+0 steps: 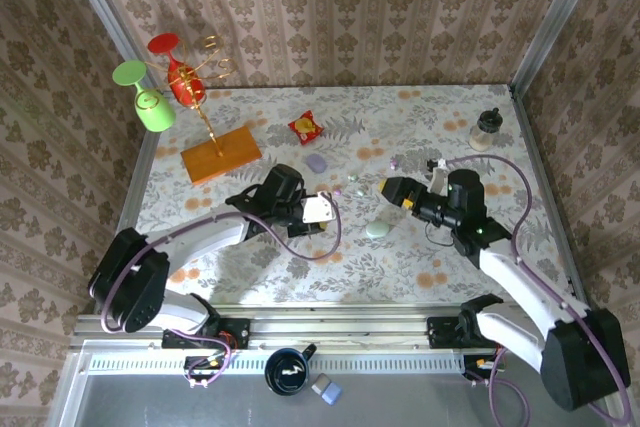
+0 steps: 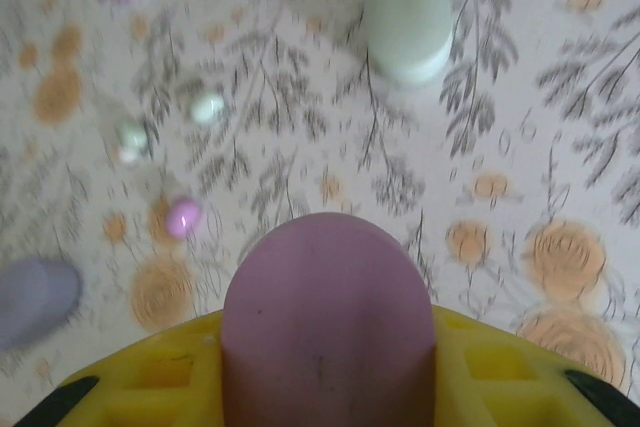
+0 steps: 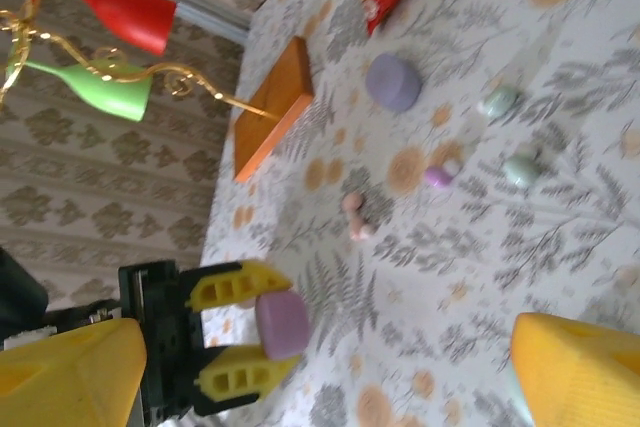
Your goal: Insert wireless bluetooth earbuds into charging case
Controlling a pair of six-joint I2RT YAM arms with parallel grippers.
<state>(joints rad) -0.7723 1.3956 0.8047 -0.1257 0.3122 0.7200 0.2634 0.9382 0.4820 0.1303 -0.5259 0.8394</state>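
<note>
My left gripper point(image 1: 312, 213) is shut on a pink pebble-shaped charging case point(image 2: 328, 317), which sits between its yellow fingers point(image 2: 500, 367) well above the table. A pale green case point(image 1: 378, 229) lies to its right and a lilac case point(image 1: 317, 162) behind it. Tiny earbuds are scattered between them: a pink one point(image 2: 183, 217), a greenish one point(image 2: 207, 107) and a whitish one point(image 2: 130, 137). My right gripper point(image 1: 385, 187) stands open near the green case with nothing between its fingers. Its wrist view shows the held pink case point(image 3: 282, 324), the lilac case point(image 3: 392, 82) and a pinkish earbud point(image 3: 352, 215).
A red-and-yellow snack packet point(image 1: 305, 127) lies behind the lilac case. A gold rack on a wooden base point(image 1: 221, 154) holds a red glass point(image 1: 163, 44) and a green glass point(image 1: 152, 104) at the back left. A small bottle point(image 1: 487, 129) stands at the back right.
</note>
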